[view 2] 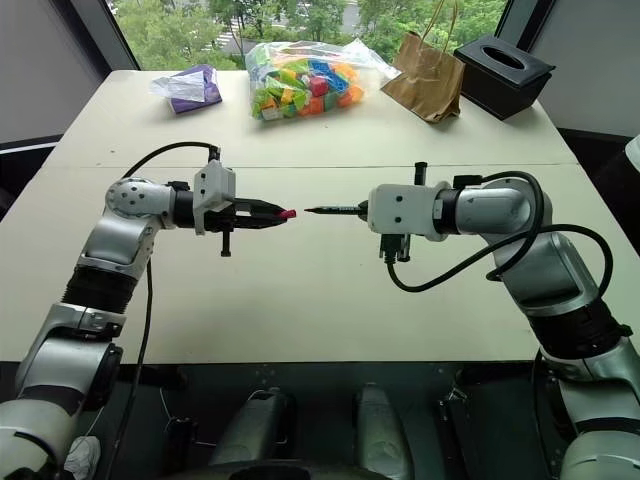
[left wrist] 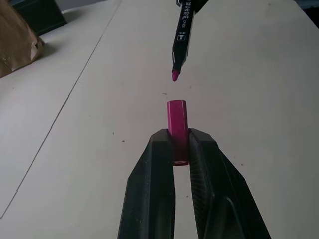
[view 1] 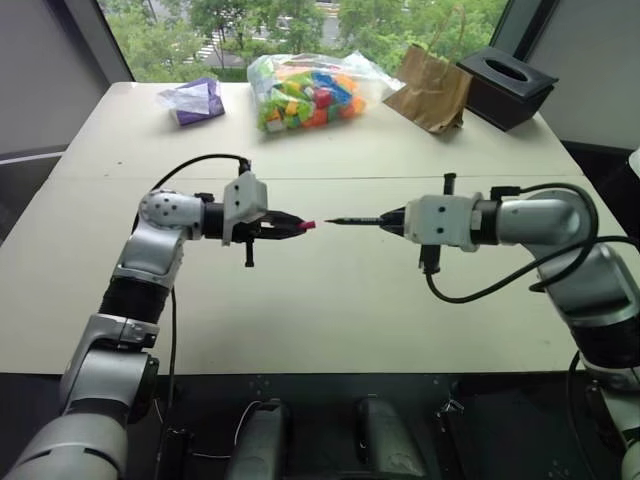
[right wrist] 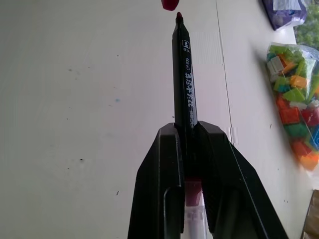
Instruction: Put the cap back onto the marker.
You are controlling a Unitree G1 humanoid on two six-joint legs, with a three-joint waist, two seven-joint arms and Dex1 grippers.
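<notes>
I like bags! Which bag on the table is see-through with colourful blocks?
The clear plastic bag in the middle; the purple bag and brown paper bag are not see-through.

**Cap and marker tip-to-tip over the table, small gap between them**

Left gripper [view 1: 290,226] sat mid-frame left, fingers clamped on the cap [view 1: 307,225], red end poking out toward frame right. Right gripper [view 1: 392,220] came in from mid-frame right, closed on the marker [view 1: 354,220], which lay roughly level with its tip pointing at the cap. Tip and cap were near each other but apart, about the same height. Both were held above the table [view 1: 330,320]. Along the top of the frame: purple bag [view 1: 196,100] at upper left, bag of blocks [view 1: 305,92] top centre, brown paper bag [view 1: 432,88] and black tissue box [view 1: 506,84] at upper right.
</notes>
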